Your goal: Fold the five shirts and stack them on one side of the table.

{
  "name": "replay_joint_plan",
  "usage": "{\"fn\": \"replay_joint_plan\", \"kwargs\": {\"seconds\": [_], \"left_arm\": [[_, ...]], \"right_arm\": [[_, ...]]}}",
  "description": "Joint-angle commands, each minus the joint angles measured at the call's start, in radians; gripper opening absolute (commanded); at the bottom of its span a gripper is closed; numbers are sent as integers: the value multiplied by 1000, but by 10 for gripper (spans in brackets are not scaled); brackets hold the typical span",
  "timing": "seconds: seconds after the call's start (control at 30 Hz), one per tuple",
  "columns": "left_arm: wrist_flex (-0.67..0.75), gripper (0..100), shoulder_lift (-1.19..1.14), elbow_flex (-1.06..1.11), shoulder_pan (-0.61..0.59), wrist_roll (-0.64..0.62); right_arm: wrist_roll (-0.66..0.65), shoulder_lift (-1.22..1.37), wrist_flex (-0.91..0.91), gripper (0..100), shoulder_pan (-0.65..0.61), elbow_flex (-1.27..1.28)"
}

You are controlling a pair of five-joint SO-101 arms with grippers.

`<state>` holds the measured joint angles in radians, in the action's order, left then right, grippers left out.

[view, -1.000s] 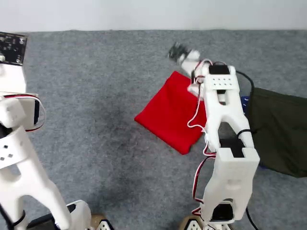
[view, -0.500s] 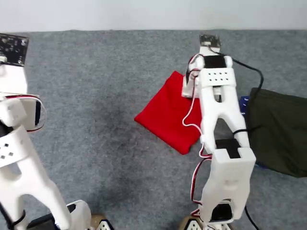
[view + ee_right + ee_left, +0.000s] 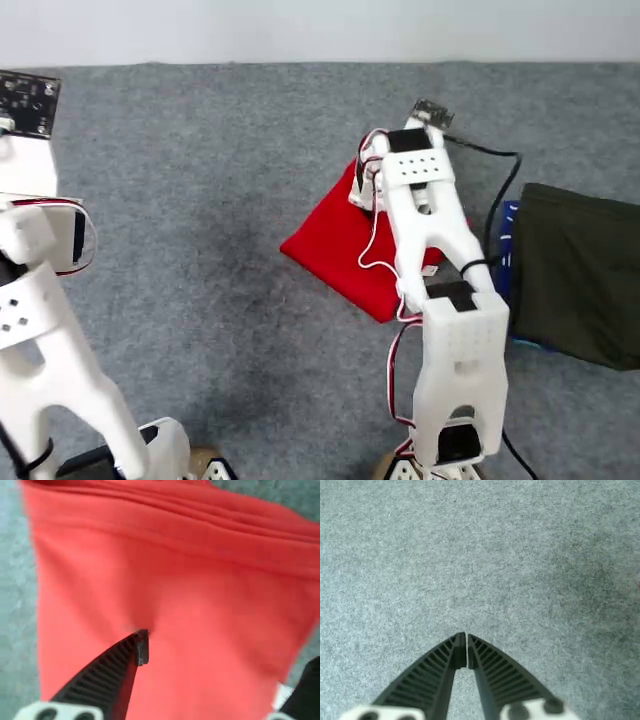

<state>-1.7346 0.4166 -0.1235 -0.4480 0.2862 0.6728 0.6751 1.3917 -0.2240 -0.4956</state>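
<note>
A folded red shirt (image 3: 340,245) lies on the grey carpet near the middle of the table. The right arm (image 3: 415,185) stands over the shirt's far right part. In the right wrist view my right gripper (image 3: 222,670) is open just above the red shirt (image 3: 200,595), with one fingertip (image 3: 141,645) close to the cloth and nothing held. A dark green shirt (image 3: 580,275) lies folded at the right edge on top of a blue one (image 3: 505,240). My left gripper (image 3: 466,652) is shut and empty over bare carpet.
The left arm (image 3: 40,300) stands at the table's near left with a circuit board (image 3: 25,100) at its top. Grey carpet (image 3: 200,180) covers the table, with open room between the arms. A pale wall runs along the far edge.
The right arm has pulled back from beyond the red shirt's far edge and swung left, so its wrist now hangs over the shirt. The left arm has kept still.
</note>
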Motion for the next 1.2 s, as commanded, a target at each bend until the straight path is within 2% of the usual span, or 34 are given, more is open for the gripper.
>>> {"fn": "replay_joint_plan", "kwargs": {"seconds": [0.0, 0.17, 0.33, 0.53, 0.87, 1.17], "left_arm": [[-18, 14, 26, -2, -6, 9], [-18, 14, 28, -2, -6, 9], [-18, 14, 28, -2, -6, 9], [-18, 14, 26, -2, -6, 9], [-18, 14, 32, -2, -6, 11], [-17, 14, 25, -2, -3, 11]], "right_arm": [[35, 51, -76, 408, -2, -63], [34, 185, -159, 298, -4, -63], [32, 220, -88, 166, -1, -137], [-87, 220, -74, 8, 25, -140], [-313, -85, 91, 9, 142, -140], [-532, -371, 381, 8, 180, -140]]}}
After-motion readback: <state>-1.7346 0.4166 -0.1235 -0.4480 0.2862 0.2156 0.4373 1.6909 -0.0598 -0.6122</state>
